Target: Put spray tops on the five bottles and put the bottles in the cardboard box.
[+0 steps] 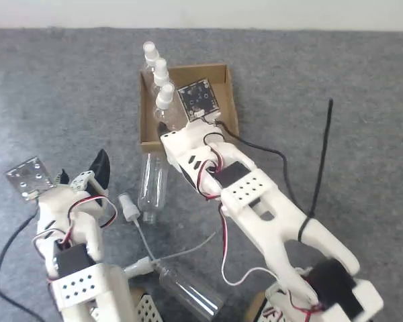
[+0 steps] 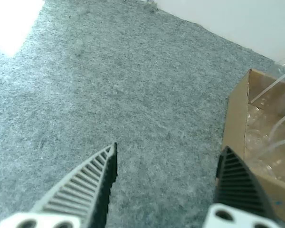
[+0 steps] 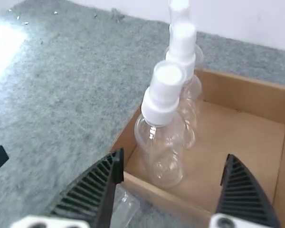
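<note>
My right gripper: jaws apart, over the cardboard box front wall. 3 capped bottles stand upright inside, tops up. My left gripper: jaws apart above carpet. Nearest loose bottle lies flat, long axis toward box.

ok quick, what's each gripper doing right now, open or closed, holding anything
left gripper: open, holding nothing
right gripper: open, holding nothing, at the cardboard box
</note>
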Motion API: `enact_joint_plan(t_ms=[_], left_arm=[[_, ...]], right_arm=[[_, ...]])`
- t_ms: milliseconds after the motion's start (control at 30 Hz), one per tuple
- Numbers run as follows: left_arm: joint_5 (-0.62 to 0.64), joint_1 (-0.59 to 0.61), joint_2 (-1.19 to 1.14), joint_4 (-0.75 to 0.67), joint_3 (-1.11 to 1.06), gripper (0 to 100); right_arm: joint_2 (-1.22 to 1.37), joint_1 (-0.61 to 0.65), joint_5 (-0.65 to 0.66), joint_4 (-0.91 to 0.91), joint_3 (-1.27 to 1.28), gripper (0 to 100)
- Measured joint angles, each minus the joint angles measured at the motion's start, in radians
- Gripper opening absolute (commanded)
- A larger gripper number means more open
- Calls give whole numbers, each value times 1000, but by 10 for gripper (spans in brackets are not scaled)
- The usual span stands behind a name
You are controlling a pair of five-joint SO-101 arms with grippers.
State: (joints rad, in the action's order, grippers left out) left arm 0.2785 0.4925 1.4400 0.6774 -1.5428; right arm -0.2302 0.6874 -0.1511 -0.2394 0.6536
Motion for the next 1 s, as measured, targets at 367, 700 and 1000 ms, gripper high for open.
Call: enact_joint_plan(t_ms=[367, 700, 1000], left_arm=[[0, 0, 0, 0, -9, 319], [0, 0, 0, -2, -11, 319], [0, 77, 0, -48, -11, 319]], right_arm=[[-147, 0, 0, -193, 2, 275], [-311, 0, 0, -316, 2, 275], [-470, 0, 0, -416, 2, 275]])
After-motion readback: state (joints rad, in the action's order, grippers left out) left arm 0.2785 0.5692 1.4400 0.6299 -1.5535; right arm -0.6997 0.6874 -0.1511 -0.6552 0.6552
